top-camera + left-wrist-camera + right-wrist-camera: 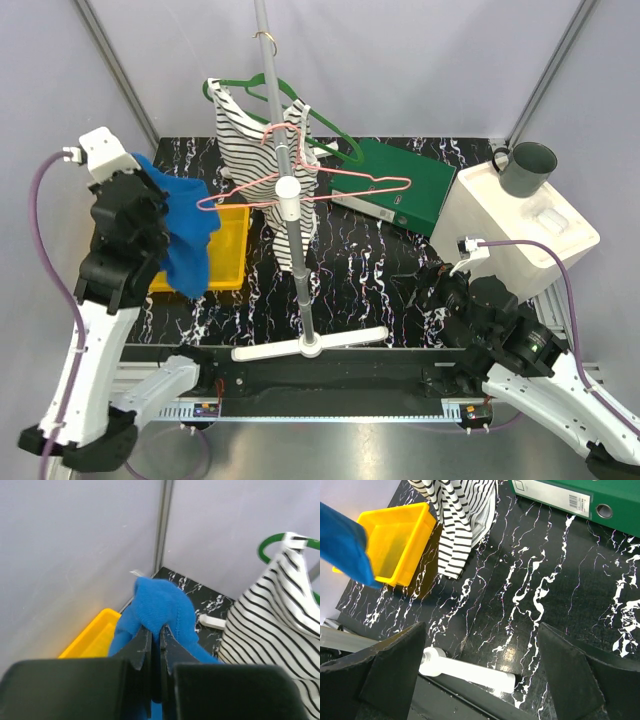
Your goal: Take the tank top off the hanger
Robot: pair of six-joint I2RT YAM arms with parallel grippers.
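Top view: a blue fabric tank top point(188, 240) dangles at frame left above a yellow plastic bin point(232, 250), beside a bare pink wire hanger point(300, 190).

Left wrist view: the left pincer point(155, 642) is clamped narrow on the tank top at centre.

Right wrist view: the right pincer point(482, 630) gapes wide and holds nothing over the black marbled counter point(545, 580).

**Blue tank top off the hanger, held in the air**

The blue tank top point(187, 238) hangs in a crumpled bunch (its cut cannot be made out) from the left gripper point(155, 630), whose fingers are pinched tight on a fold. Its loose end dangles over the yellow bin point(232, 262). Close beside it, the pink wire hanger point(345, 192) hangs at the stand's grey pole point(298, 262), its left end lower.
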